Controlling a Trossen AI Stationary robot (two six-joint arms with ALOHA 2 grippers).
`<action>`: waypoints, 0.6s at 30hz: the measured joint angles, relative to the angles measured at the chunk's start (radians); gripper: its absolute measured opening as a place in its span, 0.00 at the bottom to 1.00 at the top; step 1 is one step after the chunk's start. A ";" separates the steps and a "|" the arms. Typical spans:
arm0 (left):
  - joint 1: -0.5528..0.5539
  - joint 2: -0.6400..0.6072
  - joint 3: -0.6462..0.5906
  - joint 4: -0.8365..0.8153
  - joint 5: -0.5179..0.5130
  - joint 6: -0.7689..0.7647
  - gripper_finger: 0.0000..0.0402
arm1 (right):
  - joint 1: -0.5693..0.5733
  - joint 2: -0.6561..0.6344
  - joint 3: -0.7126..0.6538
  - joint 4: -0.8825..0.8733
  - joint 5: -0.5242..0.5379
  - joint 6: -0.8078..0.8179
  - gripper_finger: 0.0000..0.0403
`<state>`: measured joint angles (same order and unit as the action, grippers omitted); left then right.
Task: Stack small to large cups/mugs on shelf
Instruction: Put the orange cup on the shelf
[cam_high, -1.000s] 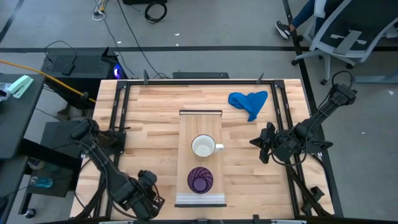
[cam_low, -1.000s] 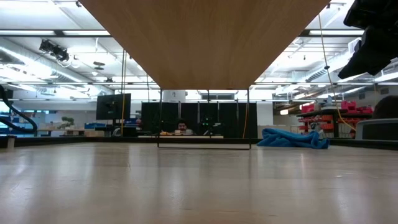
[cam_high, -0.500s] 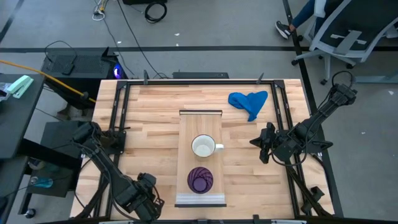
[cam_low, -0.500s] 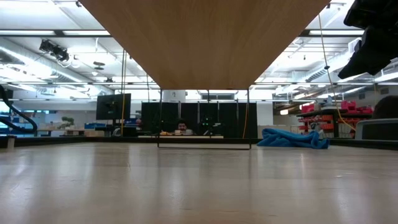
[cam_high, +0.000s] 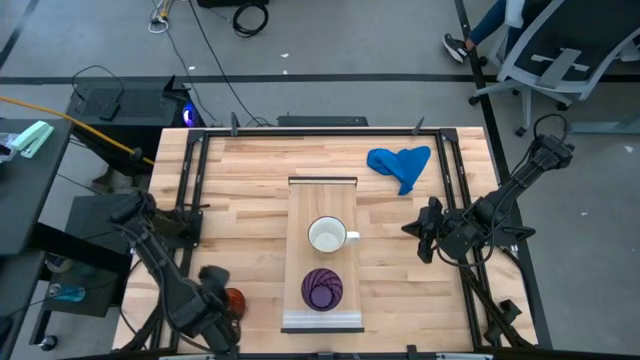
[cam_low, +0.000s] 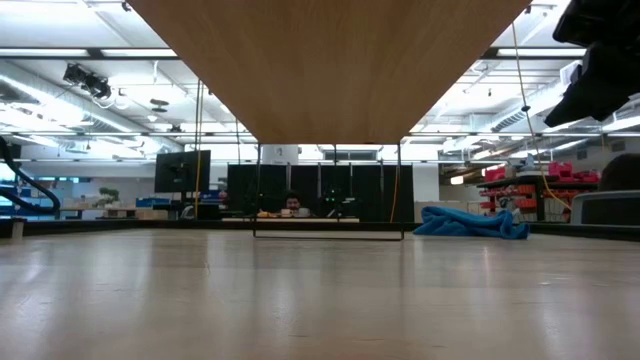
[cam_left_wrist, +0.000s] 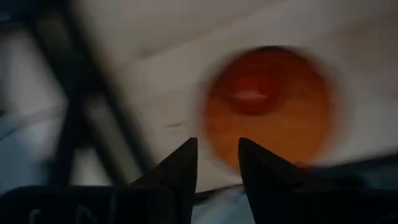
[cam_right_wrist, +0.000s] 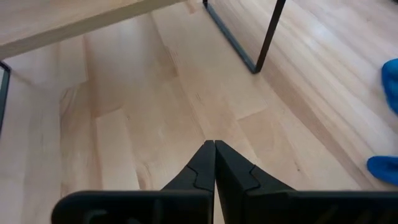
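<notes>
both left claw (cam_left_wrist: 214, 163) fingers slightly parted, empty.

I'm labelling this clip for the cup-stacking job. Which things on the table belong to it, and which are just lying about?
Part of the job:
orange cup, by the left gripper
white mug, on the shelf
purple cup, on the shelf

Lying about:
blue cloth, far corner of the table
right gripper, waiting, fingers shut

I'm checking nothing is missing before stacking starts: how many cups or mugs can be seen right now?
3. The white mug sits mid-shelf, the purple cup on the shelf's near end, and the orange cup on the table beside the left gripper. None looks hidden.
</notes>
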<state>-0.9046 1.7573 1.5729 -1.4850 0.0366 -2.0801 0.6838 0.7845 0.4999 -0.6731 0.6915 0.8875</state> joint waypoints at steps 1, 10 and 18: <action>-0.009 0.000 0.000 -0.039 0.031 -0.022 0.30 | 0.000 0.000 0.000 0.000 -0.009 0.000 0.03; -0.064 -0.012 -0.012 0.014 -0.024 -0.088 0.25 | 0.000 0.000 0.000 0.000 -0.019 0.000 0.03; -0.074 -0.090 -0.095 0.059 -0.093 -0.132 0.24 | 0.000 0.000 0.000 0.001 -0.034 0.008 0.03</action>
<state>-0.9782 1.6676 1.4783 -1.4256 -0.0560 -2.2122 0.6841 0.7845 0.4999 -0.6726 0.6577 0.8955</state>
